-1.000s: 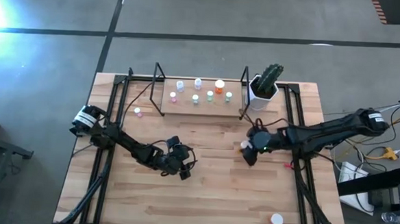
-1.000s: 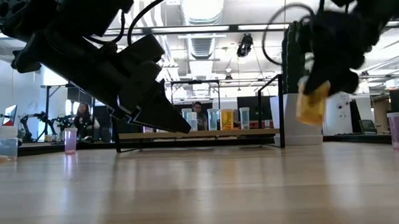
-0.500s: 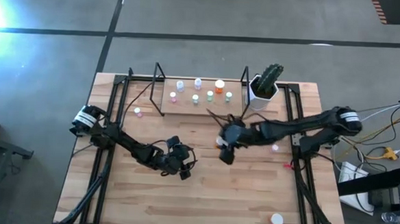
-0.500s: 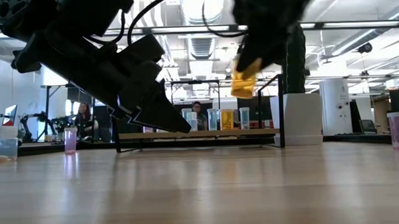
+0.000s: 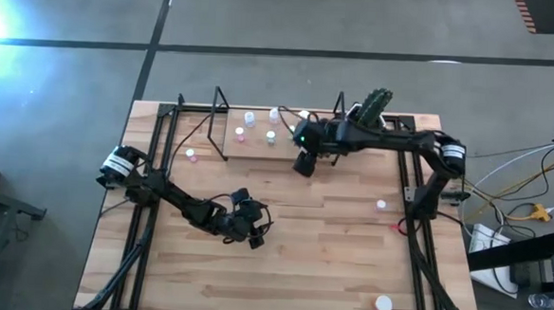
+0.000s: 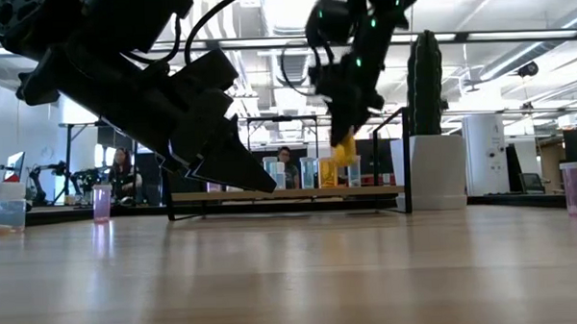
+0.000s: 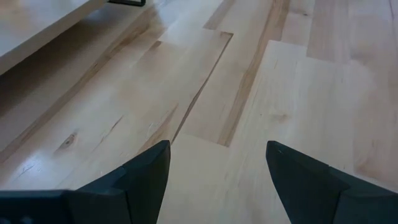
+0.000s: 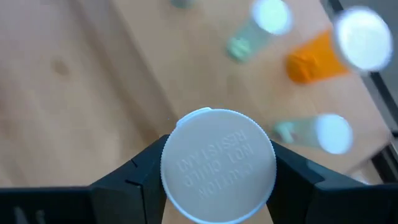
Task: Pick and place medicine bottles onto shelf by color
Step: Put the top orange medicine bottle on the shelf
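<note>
My right gripper point(image 5: 302, 163) is shut on an orange medicine bottle point(image 6: 344, 152) with a white cap. It hangs above the near right part of the shelf point(image 5: 255, 144), a light-wood board between black uprights. Several small bottles stand on the board point(image 5: 251, 119), among them an orange one point(image 8: 320, 53) and green ones point(image 8: 252, 31). My arm hides others in the high view. My left gripper point(image 5: 254, 234) is open and empty, low over the table's near middle. My right gripper pinches the bottle's white cap point(image 8: 177, 165) between its two fingers, one on each side. The fingers come from above, pointing down. The orange body point(image 6: 344, 155) hangs below them, a little tilted, lifted clear of the shelf board.
A white pot with a green cactus point(image 5: 366, 115) stands right of the shelf. Loose pink bottles stand at the left point(image 5: 191, 154) and right point(image 5: 381, 205) of the table. A white-capped bottle point(image 5: 383, 303) is near the front right corner. Black rails run along both sides.
My right gripper has carried the orange bottle from the table's right side toward the left and far edge, up to the shelf's near right part. The gripper has stayed shut on the bottle, which has stayed clear of the table.
</note>
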{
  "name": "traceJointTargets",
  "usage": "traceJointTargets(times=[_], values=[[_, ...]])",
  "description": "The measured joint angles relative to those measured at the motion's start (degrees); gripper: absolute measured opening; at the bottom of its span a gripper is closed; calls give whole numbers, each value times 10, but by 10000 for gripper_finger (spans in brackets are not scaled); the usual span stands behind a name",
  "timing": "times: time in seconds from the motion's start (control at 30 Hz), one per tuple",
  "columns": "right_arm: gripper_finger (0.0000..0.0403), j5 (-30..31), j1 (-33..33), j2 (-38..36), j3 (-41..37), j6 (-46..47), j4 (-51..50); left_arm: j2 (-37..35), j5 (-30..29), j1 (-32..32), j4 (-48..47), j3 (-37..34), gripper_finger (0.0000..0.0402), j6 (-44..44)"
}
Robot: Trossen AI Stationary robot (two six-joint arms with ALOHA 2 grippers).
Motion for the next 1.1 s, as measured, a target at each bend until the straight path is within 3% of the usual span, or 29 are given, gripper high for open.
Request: traceJointTargets(times=[0.27, 1.1], values=[[196, -3, -55, 8, -15, -3, -5, 0, 0, 0, 0, 0, 249, 1], [196, -3, -57, 7, -29, -66, 12, 0, 0, 0, 1, 0, 249, 0]])
